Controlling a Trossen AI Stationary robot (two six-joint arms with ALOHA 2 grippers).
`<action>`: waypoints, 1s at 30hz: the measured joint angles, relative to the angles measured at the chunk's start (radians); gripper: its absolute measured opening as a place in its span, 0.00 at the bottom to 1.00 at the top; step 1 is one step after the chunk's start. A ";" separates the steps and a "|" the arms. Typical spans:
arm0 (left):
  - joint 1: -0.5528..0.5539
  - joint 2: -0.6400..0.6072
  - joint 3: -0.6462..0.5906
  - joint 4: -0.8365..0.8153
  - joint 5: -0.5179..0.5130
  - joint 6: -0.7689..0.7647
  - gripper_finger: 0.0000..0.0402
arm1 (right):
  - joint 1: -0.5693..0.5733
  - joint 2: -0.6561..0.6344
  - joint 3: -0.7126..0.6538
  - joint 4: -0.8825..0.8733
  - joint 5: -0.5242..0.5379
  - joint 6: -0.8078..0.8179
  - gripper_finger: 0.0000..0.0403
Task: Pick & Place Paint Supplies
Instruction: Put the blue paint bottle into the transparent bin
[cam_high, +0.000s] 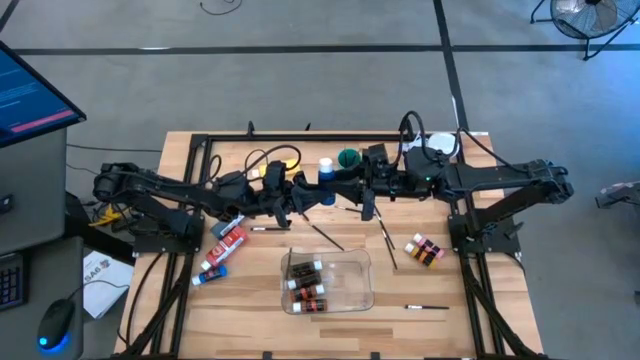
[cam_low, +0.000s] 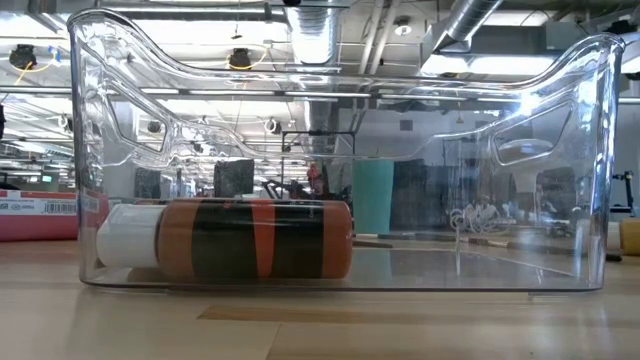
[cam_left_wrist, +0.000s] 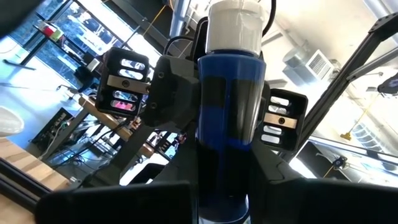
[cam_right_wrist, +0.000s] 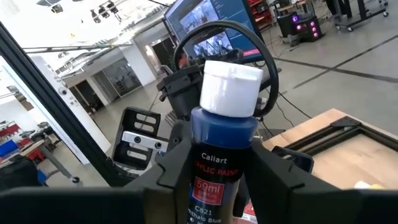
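Meeting mid-air above the wooden table (cam_high: 250, 320), left gripper (cam_high: 312, 192) and right gripper (cam_high: 345, 183) both clamp a blue paint bottle (cam_high: 326, 172), base hidden.

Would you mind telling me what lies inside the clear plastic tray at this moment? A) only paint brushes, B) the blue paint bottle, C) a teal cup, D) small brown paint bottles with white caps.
D: in the high view, small brown bottles with white caps lie inside the clear tray, while the blue paint bottle is held up between the two grippers and the teal cup stands beyond it.
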 joint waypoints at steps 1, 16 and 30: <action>0.000 0.000 0.000 -0.001 0.000 0.000 0.08 | 0.000 0.000 0.000 -0.005 0.000 0.000 0.29; -0.006 -0.062 -0.002 -0.220 0.094 -0.026 0.26 | 0.021 -0.005 -0.001 -0.157 -0.047 0.020 0.28; 0.036 -0.319 0.173 -1.157 0.251 0.034 0.24 | 0.069 -0.040 -0.003 -0.380 -0.043 0.023 0.28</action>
